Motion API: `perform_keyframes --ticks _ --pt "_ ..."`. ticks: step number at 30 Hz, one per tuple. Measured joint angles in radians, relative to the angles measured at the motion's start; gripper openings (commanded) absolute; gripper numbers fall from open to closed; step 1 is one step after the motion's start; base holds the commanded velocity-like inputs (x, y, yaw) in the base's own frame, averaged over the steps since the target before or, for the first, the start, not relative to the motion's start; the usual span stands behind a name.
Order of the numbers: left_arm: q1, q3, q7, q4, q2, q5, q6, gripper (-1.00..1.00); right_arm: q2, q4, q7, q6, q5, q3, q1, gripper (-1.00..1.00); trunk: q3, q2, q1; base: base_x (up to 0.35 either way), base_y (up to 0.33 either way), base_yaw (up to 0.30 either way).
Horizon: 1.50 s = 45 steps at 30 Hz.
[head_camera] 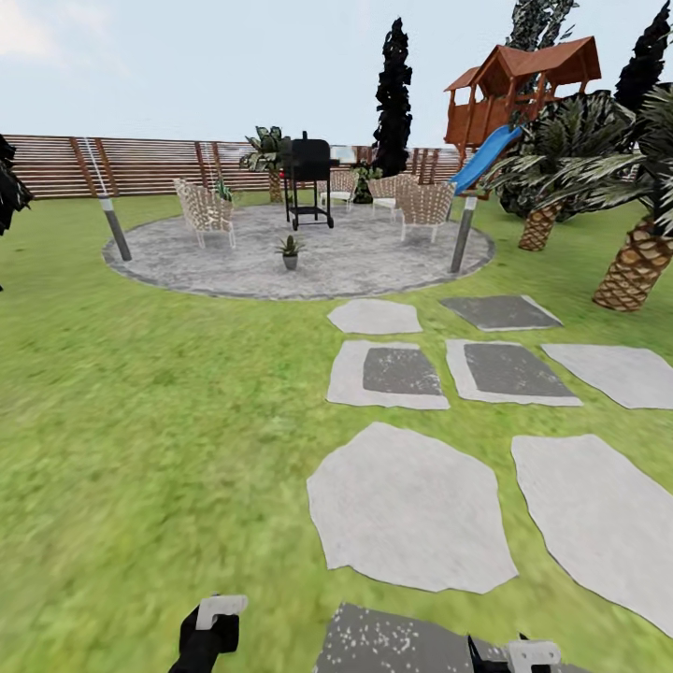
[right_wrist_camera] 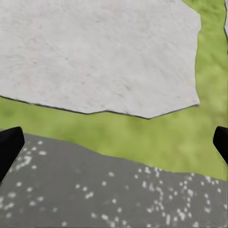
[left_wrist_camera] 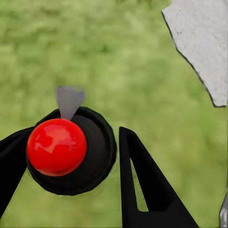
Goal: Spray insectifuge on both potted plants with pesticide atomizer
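The round grey patio point(head_camera: 374, 266) of the garden lies far ahead across the lawn. One potted plant point(head_camera: 290, 251) stands on it, small, in a grey pot. A second small green plant point(head_camera: 222, 190) shows by the left chair, its pot too small to make out. My left gripper point(head_camera: 211, 624) is low at the near edge. In the left wrist view my left gripper point(left_wrist_camera: 76, 140) is shut on the pesticide atomizer point(left_wrist_camera: 97, 152), a dark round body with a red ball and a grey cone. My right gripper point(head_camera: 529, 654) point(right_wrist_camera: 114, 142) is open over paving, with nothing between its fingers.
Grey stepping stones point(head_camera: 411, 505) lead over the grass toward the patio. Wicker chairs point(head_camera: 206, 213), a black grill point(head_camera: 308, 178) and two posts point(head_camera: 462, 238) stand on or around it. Palms point(head_camera: 640, 262) and a playhouse with a blue slide point(head_camera: 486, 154) are at the right, with a slat fence point(head_camera: 140, 166) behind.
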<state>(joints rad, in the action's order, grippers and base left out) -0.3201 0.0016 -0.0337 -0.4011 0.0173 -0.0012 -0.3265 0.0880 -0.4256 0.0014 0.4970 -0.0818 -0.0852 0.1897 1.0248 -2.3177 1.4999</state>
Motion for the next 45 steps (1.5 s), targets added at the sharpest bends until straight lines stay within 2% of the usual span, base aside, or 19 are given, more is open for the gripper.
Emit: perform_keyframes --ticks 45 --pt "0.000 0.000 0.000 0.000 0.001 0.000 0.000 -1.00 0.000 0.000 0.000 0.000 0.001 0.000 0.000 1.00 0.000 0.000 0.000 0.330 0.000 0.000"
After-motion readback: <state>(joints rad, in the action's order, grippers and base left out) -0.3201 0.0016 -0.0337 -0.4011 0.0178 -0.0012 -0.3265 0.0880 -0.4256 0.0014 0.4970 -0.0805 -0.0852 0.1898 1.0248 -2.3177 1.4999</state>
